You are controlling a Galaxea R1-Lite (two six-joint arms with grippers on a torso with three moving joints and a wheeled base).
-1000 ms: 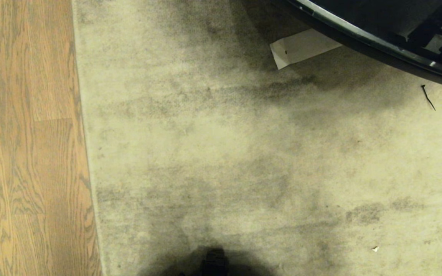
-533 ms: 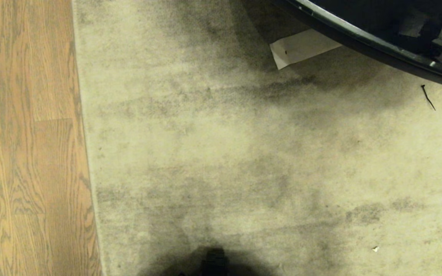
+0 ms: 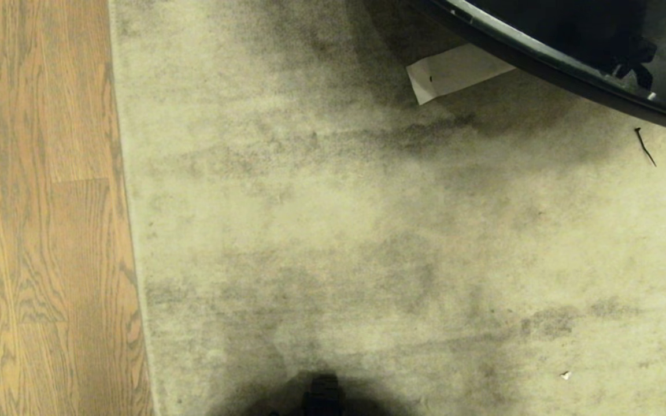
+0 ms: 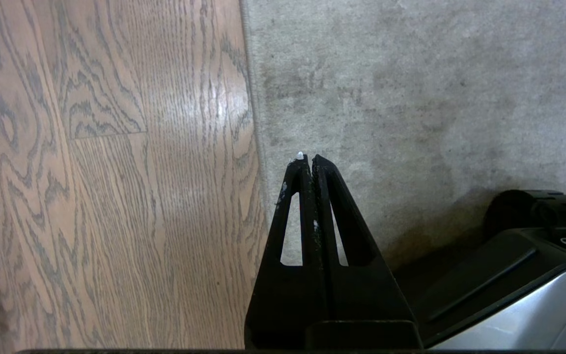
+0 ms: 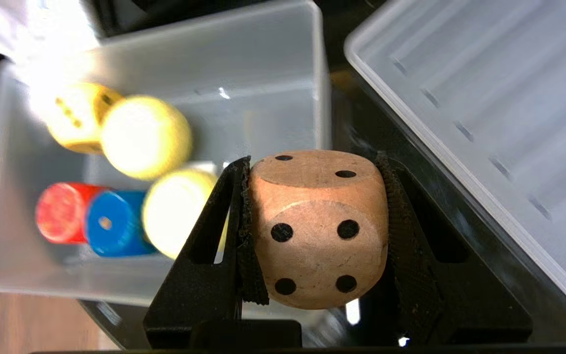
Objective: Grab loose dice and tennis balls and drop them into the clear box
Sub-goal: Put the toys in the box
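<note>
A cream die [image 5: 318,228] is clenched in the right gripper [image 5: 315,231] at the edge of the clear box [image 5: 273,73]; moving it over the box and release remain. The left gripper [image 4: 307,162] is kept shut.

die [image 5: 318,228]: matt wood; clear box [image 5: 273,64]: frosted plastic; floor [image 3: 38,231]: grained wood

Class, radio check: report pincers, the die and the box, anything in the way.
Right pincer shut on cream die, at edge of clear box, not yet over it. Left pincer shut, empty, over the rug edge. Box holds balls and dice; lid lies alongside, opening unobstructed.
</note>
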